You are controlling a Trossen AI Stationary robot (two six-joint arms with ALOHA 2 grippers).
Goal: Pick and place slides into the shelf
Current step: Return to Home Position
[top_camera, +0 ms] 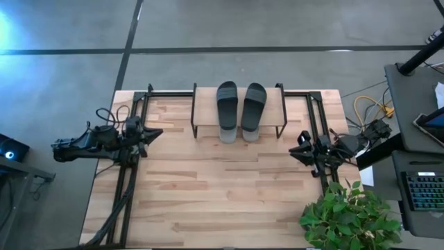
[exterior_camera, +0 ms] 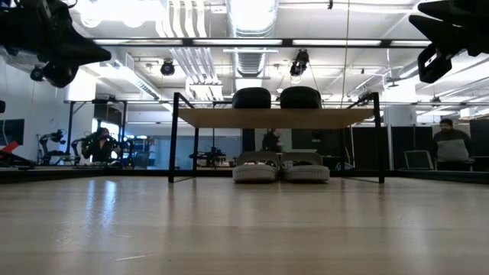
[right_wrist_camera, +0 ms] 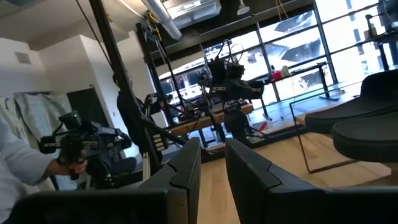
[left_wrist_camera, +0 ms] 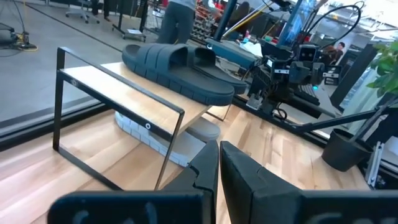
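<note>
Two black slides point(top_camera: 227, 103) point(top_camera: 254, 105) lie side by side, soles down, on the shelf's light wood top board point(top_camera: 205, 111), at the middle of the table's far edge. Two light grey slides point(exterior_camera: 256, 167) point(exterior_camera: 306, 167) stand on the tabletop beneath the board, between the thin black legs. Their ends poke out on the near side point(top_camera: 228, 134). My left gripper point(top_camera: 157, 132) hovers shut near the table's left edge, pointing toward the shelf. My right gripper point(top_camera: 293, 153) hovers near the right edge with a narrow gap between its fingers. Neither holds anything.
A potted green plant point(top_camera: 347, 215) stands at the table's near right corner. Black frame rails point(top_camera: 125, 187) run along the left and right sides. A desk with a keyboard point(top_camera: 423, 191) is beyond the right edge. Bare wood tabletop point(top_camera: 222, 194) spreads in front of the shelf.
</note>
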